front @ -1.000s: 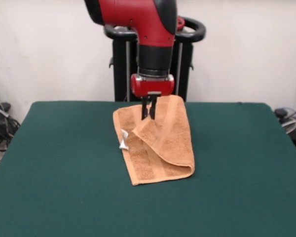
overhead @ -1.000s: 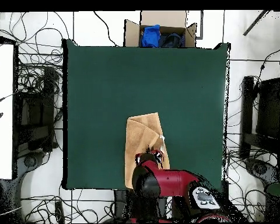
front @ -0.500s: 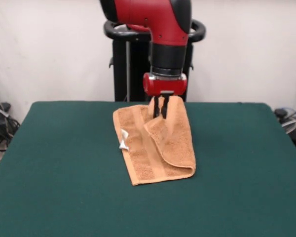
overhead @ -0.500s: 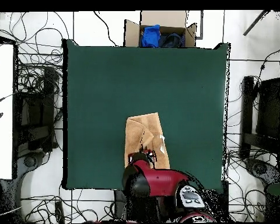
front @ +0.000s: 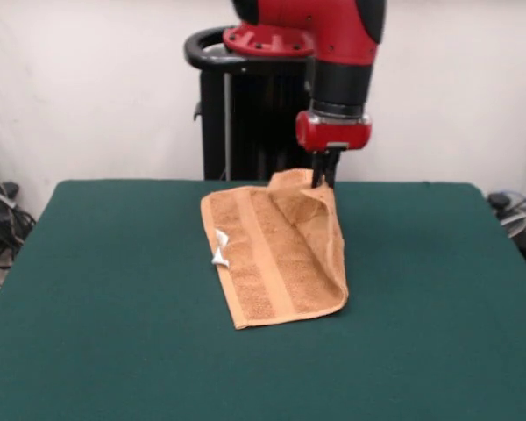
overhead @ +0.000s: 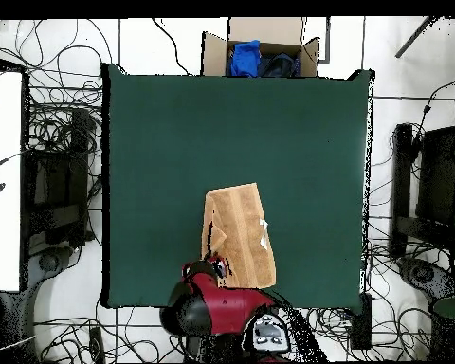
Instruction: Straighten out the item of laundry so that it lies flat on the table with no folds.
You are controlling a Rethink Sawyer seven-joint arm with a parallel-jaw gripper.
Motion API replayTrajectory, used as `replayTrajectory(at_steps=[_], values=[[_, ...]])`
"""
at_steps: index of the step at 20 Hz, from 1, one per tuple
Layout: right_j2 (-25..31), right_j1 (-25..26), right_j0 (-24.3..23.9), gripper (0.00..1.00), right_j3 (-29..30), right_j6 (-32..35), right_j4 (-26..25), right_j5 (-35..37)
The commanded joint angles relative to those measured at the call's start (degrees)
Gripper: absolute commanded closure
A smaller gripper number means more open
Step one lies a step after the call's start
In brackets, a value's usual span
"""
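The gripper (front: 322, 178) pinched the far right corner of the orange towel (front: 272, 254), lifting its right edge off the green table (front: 96, 307).

towel (front: 276, 254) on table (front: 96, 333), far-centre

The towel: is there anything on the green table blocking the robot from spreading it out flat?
Nothing visible does. The gripper already pinches the towel at its far corner, and only bare table surrounds it.

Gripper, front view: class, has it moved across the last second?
Yes. The gripper moved right, away from the pedestal, drawing the towel fold open.
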Motion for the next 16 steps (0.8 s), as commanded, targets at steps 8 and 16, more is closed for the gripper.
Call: replayTrajectory(at_steps=[8,16], values=[[-2.5,-5.7,4.9,1.0,5.1,15.9,9.3,1.9],[-3.1,-2.4,6.7,1.0,4.0,15.6,12.0,-0.9]])
